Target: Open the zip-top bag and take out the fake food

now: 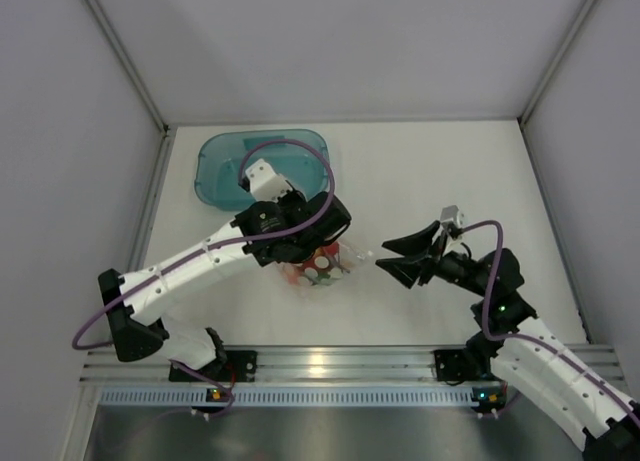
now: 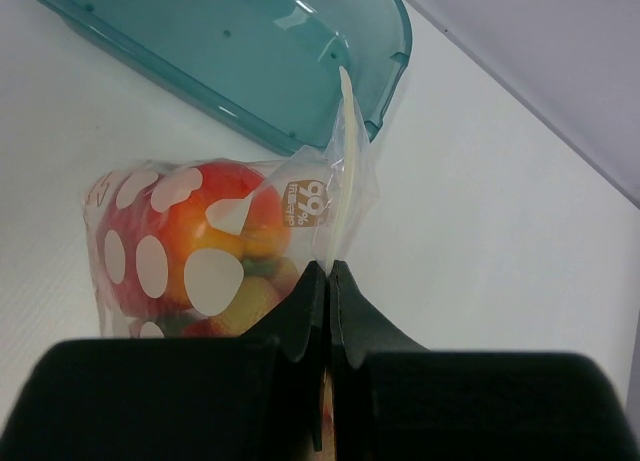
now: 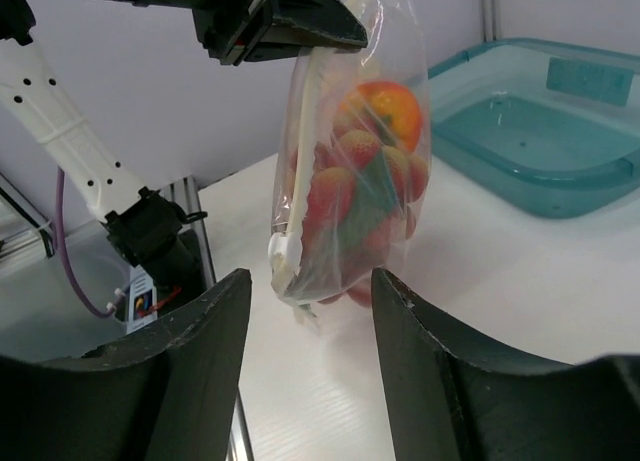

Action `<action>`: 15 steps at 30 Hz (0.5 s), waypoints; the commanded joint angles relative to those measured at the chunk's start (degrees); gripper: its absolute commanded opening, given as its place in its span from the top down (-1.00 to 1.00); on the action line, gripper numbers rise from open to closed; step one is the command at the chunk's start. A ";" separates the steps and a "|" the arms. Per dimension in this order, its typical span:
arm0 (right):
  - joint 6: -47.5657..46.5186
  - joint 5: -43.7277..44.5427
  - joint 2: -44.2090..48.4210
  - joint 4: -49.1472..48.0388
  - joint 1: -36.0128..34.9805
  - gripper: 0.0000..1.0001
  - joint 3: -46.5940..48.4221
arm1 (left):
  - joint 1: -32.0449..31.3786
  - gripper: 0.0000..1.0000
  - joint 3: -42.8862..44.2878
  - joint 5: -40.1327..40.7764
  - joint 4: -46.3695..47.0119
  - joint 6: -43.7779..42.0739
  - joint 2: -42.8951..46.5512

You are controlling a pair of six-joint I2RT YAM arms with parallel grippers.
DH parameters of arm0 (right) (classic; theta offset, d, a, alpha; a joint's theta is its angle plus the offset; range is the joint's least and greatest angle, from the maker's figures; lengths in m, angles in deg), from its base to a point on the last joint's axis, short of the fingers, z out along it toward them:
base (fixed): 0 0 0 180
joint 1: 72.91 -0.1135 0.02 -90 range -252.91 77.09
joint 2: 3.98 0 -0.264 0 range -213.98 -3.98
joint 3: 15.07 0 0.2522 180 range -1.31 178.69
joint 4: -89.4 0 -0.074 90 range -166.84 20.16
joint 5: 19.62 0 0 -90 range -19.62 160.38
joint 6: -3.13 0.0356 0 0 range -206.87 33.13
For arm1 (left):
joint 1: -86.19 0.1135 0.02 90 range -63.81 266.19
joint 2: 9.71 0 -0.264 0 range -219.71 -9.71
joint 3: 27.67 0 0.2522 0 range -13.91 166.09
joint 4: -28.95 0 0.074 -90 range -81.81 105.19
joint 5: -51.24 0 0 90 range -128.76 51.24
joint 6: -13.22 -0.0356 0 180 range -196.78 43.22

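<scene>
My left gripper (image 1: pixel 335 244) is shut on the zip strip edge of the zip-top bag (image 1: pixel 318 266) and holds the bag up over the table. In the left wrist view the jaws (image 2: pixel 329 268) pinch the strip, and the dotted bag (image 2: pixel 190 251) hangs beyond them. The fake food (image 2: pixel 215 216) is inside: an orange-red round piece, red pieces and some green. My right gripper (image 1: pixel 383 255) is open and empty, just right of the bag. In the right wrist view (image 3: pixel 310 281) the bag (image 3: pixel 355 181) hangs ahead between the fingers, its white zip slider (image 3: pixel 283 253) at the low end.
A translucent teal tray (image 1: pixel 262 166) stands behind the bag, also in the left wrist view (image 2: pixel 240 51) and right wrist view (image 3: pixel 540 131). A metal rail (image 1: pixel 330 366) runs along the near table edge. Grey walls enclose the table.
</scene>
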 commanded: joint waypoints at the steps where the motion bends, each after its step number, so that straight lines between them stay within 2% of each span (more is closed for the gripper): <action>1: -0.57 1.69 -2.57 -9.69 -2.58 -0.04 -0.29 | -0.31 1.00 0.34 3.10 -0.11 1.09 2.35; 10: -0.83 6.08 -6.61 -15.41 -9.00 -0.02 0.24 | -0.32 1.00 0.43 3.28 -0.20 1.61 4.19; 15: -1.10 10.04 -8.89 -19.61 -11.03 0.14 -0.20 | -0.84 1.00 0.86 2.57 -0.11 1.96 4.28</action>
